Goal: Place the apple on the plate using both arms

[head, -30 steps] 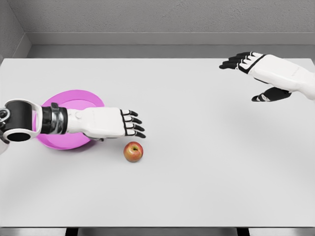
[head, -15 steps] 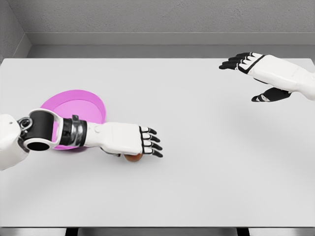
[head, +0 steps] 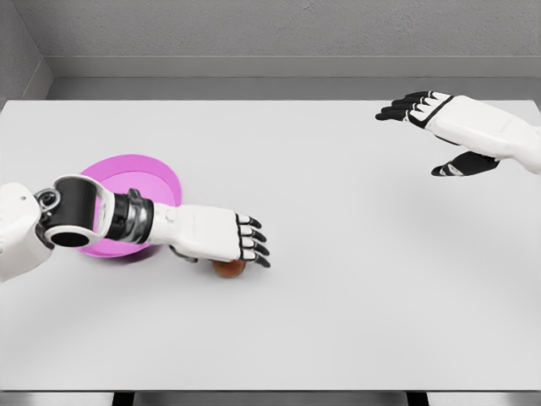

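Table [head: 355, 279] white, grey wall [head: 279, 30] behind

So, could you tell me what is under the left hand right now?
The apple sits under the left hand; only its lower edge shows below the palm. Whether the fingers actually grip it is hidden. The pink plate lies behind the forearm.

I see magenta-pink plate [head: 139, 173] on plain white table [head: 338, 279]. Beside plate, white left hand [head: 221, 238] with black fingertips; reddish-brown apple [head: 228, 269] peeks under it. Far from plate, right hand [head: 439, 114] white, fingers black. Grey wall [head: 270, 30] behind.
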### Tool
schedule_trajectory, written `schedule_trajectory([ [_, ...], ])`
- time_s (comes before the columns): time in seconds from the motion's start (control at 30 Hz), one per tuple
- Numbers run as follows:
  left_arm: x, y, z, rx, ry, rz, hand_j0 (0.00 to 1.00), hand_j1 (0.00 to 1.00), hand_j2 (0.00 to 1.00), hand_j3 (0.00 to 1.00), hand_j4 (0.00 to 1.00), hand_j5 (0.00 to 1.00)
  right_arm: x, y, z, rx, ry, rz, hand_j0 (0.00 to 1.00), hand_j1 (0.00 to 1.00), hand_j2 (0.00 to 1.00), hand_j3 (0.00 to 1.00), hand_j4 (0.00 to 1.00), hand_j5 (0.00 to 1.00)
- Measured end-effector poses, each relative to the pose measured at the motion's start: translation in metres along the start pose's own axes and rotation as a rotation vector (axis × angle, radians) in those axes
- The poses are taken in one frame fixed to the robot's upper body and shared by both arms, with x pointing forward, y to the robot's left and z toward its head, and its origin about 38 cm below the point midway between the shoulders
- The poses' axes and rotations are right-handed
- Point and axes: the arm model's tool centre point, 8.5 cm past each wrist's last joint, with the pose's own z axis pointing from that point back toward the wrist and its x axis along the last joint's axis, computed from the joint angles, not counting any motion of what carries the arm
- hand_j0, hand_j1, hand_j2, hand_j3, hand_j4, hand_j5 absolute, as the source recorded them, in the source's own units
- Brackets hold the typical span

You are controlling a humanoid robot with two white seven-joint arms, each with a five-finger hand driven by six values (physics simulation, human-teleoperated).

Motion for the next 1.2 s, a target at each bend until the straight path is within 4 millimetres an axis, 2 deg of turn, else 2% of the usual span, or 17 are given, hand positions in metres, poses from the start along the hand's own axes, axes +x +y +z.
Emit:
schedule_trajectory([
  [0.37,0.0,0.009,-0.004,-0.037,-0.007,-0.056,1.0,1.0,1.0,1.0,1.0,1.0,0.0,0.0,0.0,0.0,0.0,0.0,1.0,1.0,1.0,1.0,1.0,1.0],
  [0.53,0.006,0.005,-0.012,-0.077,-0.028,-0.066,1.0,1.0,1.0,1.0,1.0,1.0,0.0,0.0,0.0,0.0,0.0,0.0,1.0,1.0,1.0,1.0,1.0,1.0],
  [0.77,0.008,0.005,-0.014,-0.097,-0.036,-0.076,1.0,1.0,1.0,1.0,1.0,1.0,0.0,0.0,0.0,0.0,0.0,0.0,1.0,1.0,1.0,1.0,1.0,1.0],
  [0.83,0.008,0.004,-0.014,-0.105,-0.038,-0.075,0.86,0.86,0.86,0.86,0.86,0.86,0.0,0.0,0.0,0.0,0.0,0.0,1.0,1.0,1.0,1.0,1.0,1.0],
  [0.87,0.009,0.003,-0.015,-0.109,-0.039,-0.075,0.75,0.75,0.75,0.75,0.75,0.75,0.0,0.0,0.0,0.0,0.0,0.0,1.0,1.0,1.0,1.0,1.0,1.0],
  [0.93,0.008,0.004,-0.014,-0.118,-0.039,-0.081,0.6,0.6,0.6,0.6,0.6,0.6,0.0,0.0,0.0,0.0,0.0,0.0,1.0,1.0,1.0,1.0,1.0,1.0],
  [1.13,0.011,0.001,-0.017,-0.131,-0.048,-0.083,0.58,0.58,0.58,0.58,0.58,0.58,0.0,0.003,0.0,0.004,0.0,-0.005,1.0,1.0,1.0,1.0,1.0,1.0],
  [1.2,0.01,0.002,-0.017,-0.132,-0.047,-0.084,0.48,0.48,0.48,0.48,0.48,0.48,0.0,0.003,0.0,0.004,0.0,-0.005,1.0,1.0,1.0,1.0,1.0,1.0],
])
